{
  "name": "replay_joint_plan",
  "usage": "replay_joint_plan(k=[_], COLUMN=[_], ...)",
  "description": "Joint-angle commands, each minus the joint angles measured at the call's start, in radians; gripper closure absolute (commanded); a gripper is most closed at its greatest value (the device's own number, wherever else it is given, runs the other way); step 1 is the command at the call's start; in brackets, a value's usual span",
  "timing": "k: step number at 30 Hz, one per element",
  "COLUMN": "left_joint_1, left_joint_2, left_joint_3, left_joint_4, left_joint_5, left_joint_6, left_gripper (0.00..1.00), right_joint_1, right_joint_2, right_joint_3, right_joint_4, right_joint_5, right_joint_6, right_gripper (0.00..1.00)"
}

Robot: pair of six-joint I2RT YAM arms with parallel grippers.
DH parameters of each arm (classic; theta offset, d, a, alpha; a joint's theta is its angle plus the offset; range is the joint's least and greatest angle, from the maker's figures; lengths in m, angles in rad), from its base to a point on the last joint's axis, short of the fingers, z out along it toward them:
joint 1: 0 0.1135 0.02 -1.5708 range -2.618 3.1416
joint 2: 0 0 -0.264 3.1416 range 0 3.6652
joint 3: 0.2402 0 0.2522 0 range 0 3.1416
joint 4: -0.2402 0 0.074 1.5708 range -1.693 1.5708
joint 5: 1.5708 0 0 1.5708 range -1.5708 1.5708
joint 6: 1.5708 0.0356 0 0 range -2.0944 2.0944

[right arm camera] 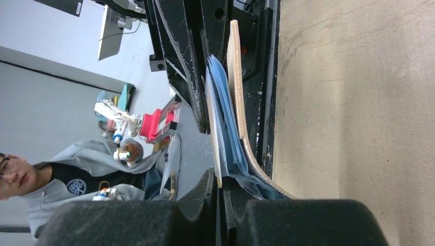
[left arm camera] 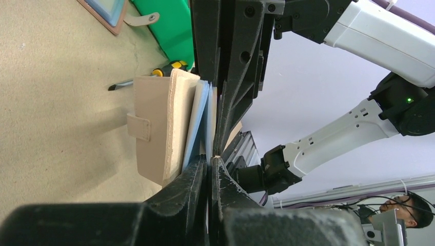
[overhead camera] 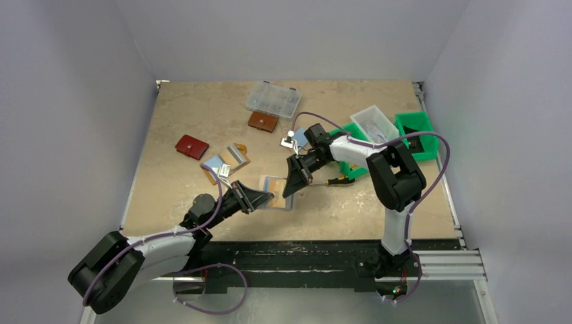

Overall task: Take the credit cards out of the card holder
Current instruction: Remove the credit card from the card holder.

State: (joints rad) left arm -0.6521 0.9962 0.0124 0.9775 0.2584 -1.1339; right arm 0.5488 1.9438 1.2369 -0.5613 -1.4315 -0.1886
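From above, the small tan folding card holder [overhead camera: 278, 204] stood near the front middle of the beige counter [overhead camera: 202, 108], caught between both arms. The left hand [overhead camera: 268, 200] met it from the left, the right hand [overhead camera: 289, 192] from above right. Behind it, well apart, lay a second opened holder [overhead camera: 226, 162] with blue and silver leaves, a red wallet [overhead camera: 191, 146] and a dark brown wallet [overhead camera: 262, 121]. A clear compartment box [overhead camera: 272, 99] at the back held small parts I could not make out. On the right, a green plastic bin [overhead camera: 417, 128] held a dark object, with a clear tub [overhead camera: 374, 123] beside it. A second green bin [overhead camera: 357, 169] sat partly behind the right arm, with a yellow-and-black screwdriver [overhead camera: 340, 180] just beside it.

From the left wrist, the holder stood on edge, its tan cover and snap tab facing the counter and its pale blue leaves fanned. The left hand was pressed together on the leaves' near edge, the right hand clamped on their far edge.

From the right wrist, the right hand pinched a thin pale sheet beside the blue leaves; card or leaf, I could not tell. A person [right arm camera: 51, 179] in glasses sat beyond, shirt emblem unreadable.
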Motion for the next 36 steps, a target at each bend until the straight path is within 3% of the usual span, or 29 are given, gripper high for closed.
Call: replay_joint_plan(k=[1,6,12,20,36], left_joint_1=[0.007,0.008,0.009,0.008,0.032], left_joint_2=[-0.021,-0.019,-0.011,-0.004,-0.139], left_joint_3=[-0.090,-0.094,-0.094,-0.096,-0.126], left_joint_4=[0.092,0.100,0.108,0.124,-0.030], left_joint_5=[0.004,0.005,0.006,0.008,-0.056], left_joint_6=[0.002,0.002,0.002,-0.003,0.004], left_gripper=[1.00,1.00,1.00,1.00,1.00], right_joint_1=[-0.001,-0.001,-0.001,-0.002,-0.022], right_joint_2=[0.009,0.007,0.007,0.007,0.045], right_joint_3=[0.036,0.036,0.038,0.039,0.031], right_joint_4=[-0.055,-0.058,-0.063,-0.066,-0.064], right_joint_5=[-0.008,-0.013,-0.012,-0.014,0.038], right_joint_6=[-0.064,-0.067,-0.071,-0.071,-0.074], right_gripper=[0.89,0.79,0.78,0.94,0.99])
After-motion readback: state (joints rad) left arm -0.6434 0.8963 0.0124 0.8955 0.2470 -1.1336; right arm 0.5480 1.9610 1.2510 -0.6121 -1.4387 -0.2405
